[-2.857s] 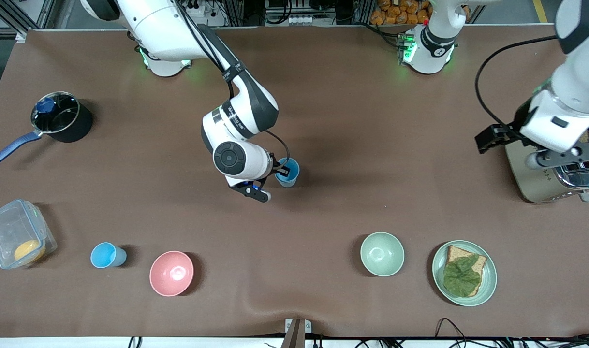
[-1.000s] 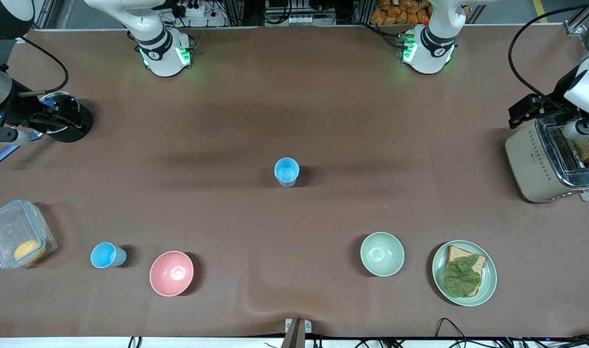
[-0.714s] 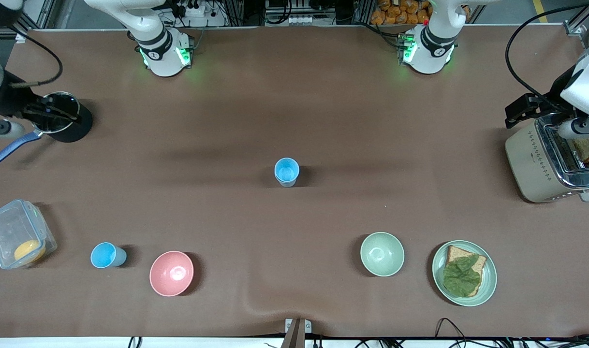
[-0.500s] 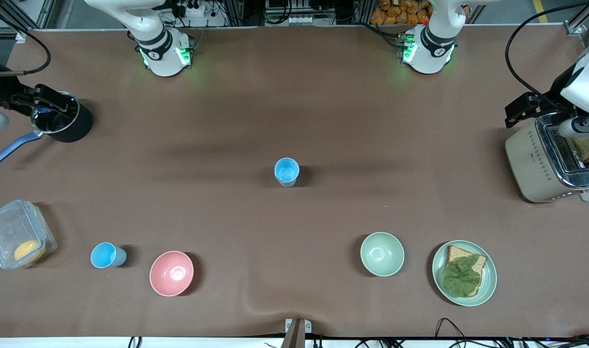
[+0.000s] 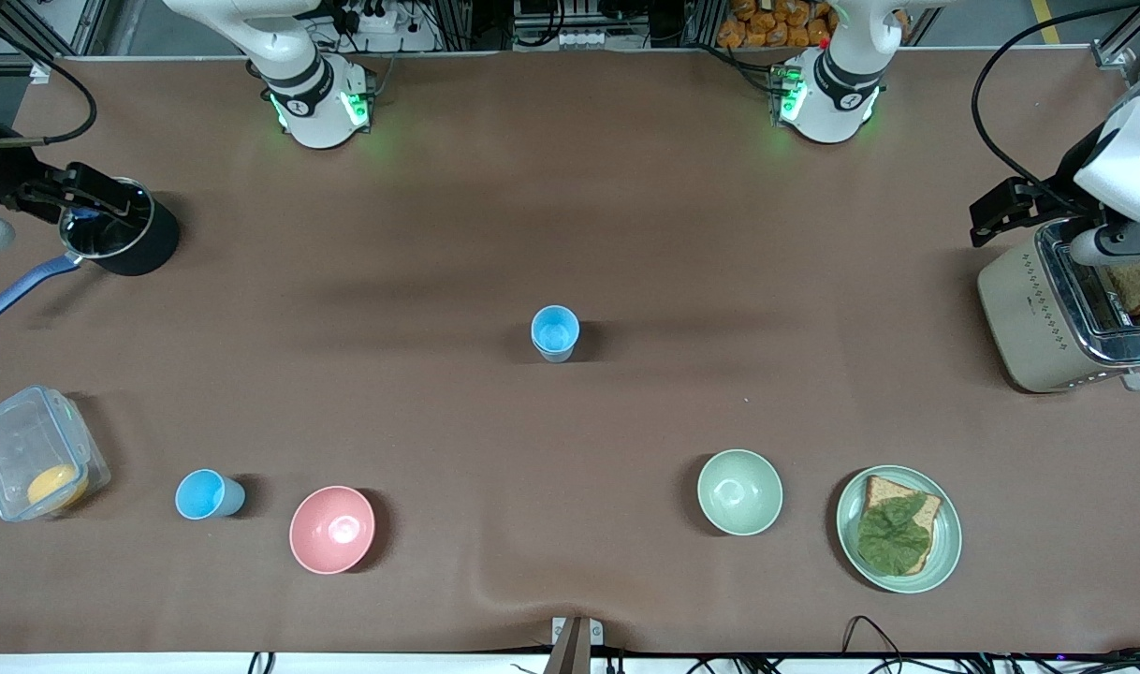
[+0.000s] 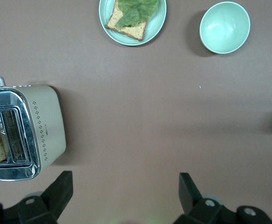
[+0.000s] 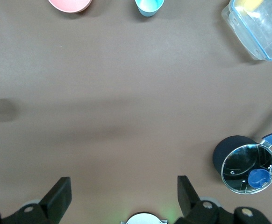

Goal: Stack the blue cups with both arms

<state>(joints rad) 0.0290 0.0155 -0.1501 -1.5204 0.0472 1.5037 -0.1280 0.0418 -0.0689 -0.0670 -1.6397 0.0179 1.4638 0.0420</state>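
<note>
cups (image 5: pixel 555 332) stacked mid-table; both grippers open.

Even overhead light falls on the matte brown surface (image 5: pixel 626 234), with short soft shadows beside each object, green glow at the arm bases, all views sharp.
</note>
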